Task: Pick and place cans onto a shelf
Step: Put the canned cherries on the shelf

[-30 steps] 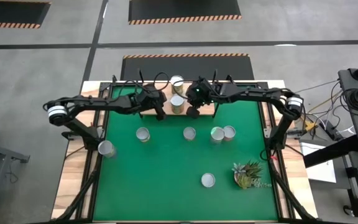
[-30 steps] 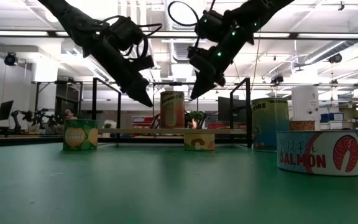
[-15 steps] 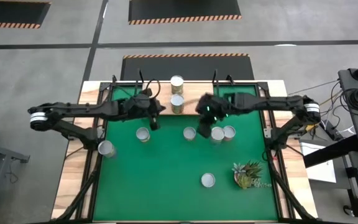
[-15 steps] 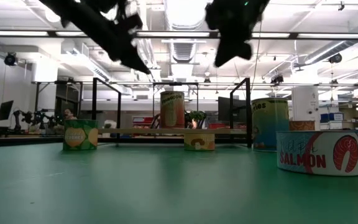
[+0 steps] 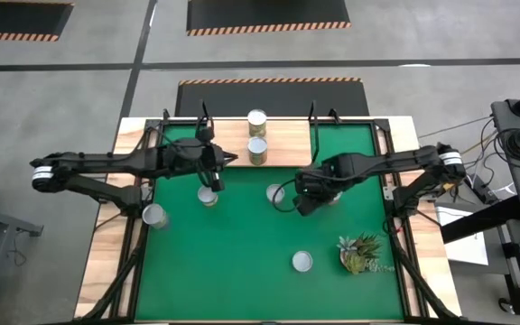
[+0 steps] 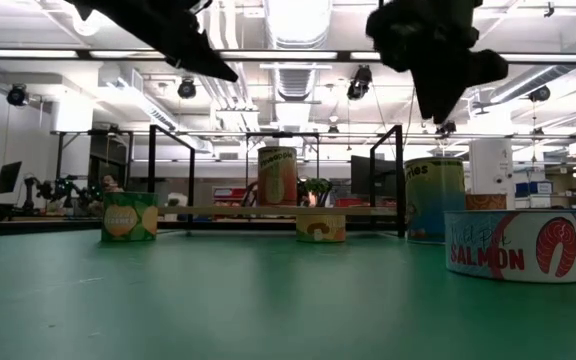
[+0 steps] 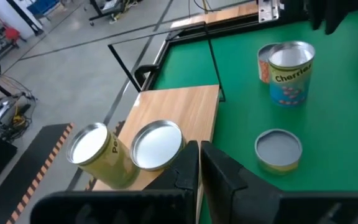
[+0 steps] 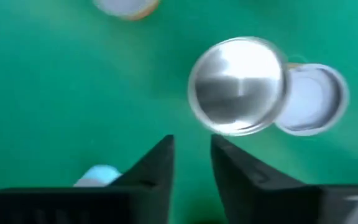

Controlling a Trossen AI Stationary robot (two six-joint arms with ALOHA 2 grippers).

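Note:
The light-wood shelf [image 5: 278, 144] stands at the table's far middle with two cans [image 5: 257, 149] on it; both also show in the left wrist view [image 7: 157, 144]. Several more cans stand on the green mat, among them one [image 5: 208, 196] just near of my left gripper and one [image 5: 275, 192] left of my right gripper. My left gripper [image 5: 213, 177] hangs shut and empty over the mat, near of the shelf's left part. My right gripper [image 5: 301, 202] hangs slightly open and empty beside a shiny-topped can [image 8: 238, 84].
A low salmon tin [image 6: 513, 245] stands near the front right, with a can [image 5: 302, 262] and a small leafy plant [image 5: 359, 253] beside it. One can [image 5: 155, 215] sits at the mat's left edge. The shelf's black brackets [image 6: 400, 180] rise at its ends.
My left gripper has risen, and my right gripper has drawn back from the shelf toward the table's near edge. My left gripper has gone a little left, and my right gripper has gone right and nearer, over the cans on the mat. The two cans on the shelf have stayed put.

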